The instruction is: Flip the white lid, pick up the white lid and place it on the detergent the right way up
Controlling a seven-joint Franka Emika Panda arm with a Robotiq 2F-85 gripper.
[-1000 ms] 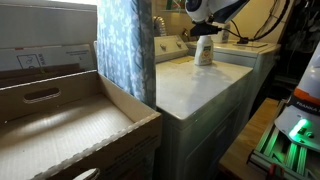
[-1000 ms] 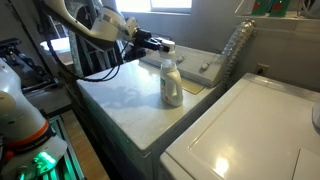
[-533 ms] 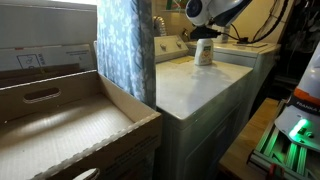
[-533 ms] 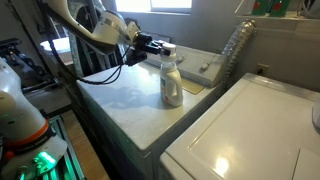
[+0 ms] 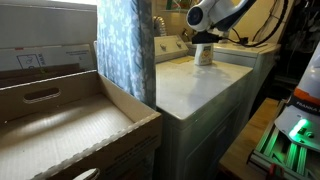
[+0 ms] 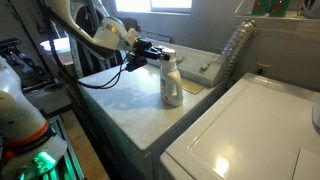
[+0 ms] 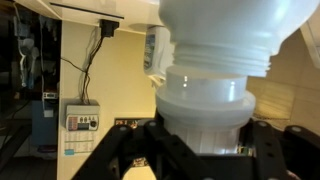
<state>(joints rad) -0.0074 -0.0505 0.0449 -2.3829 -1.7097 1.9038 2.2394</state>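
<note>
Gripping a small, round white plastic lid between its dark fingers, the black tool fills the bottom edge of the wrist view, closed on the cap from both sides. That picture stands upside down. Directly above the lid in the frame, the ridged neck of the whitish plastic detergent bottle meets it, and the cap's open mouth appears to face the neck. Whether it is fully seated cannot be told. Beyond, at the lower left of the frame, a grey wall box hangs on a cream wall.

In an exterior view the detergent, showing its yellow-orange label, stands upright at mid-frame on the white top of a laundry machine. The white lid is at its top, and the tool reaches in from the left on the white arm. From across the room, at the upper right of the frame, the tool hangs just over the bottle.

Flipping and lifting look done, and the capping is the step in hand. The next move likely calls for pressing the lid squarely down, then opening the fingers and backing away without tipping the light bottle.
</note>
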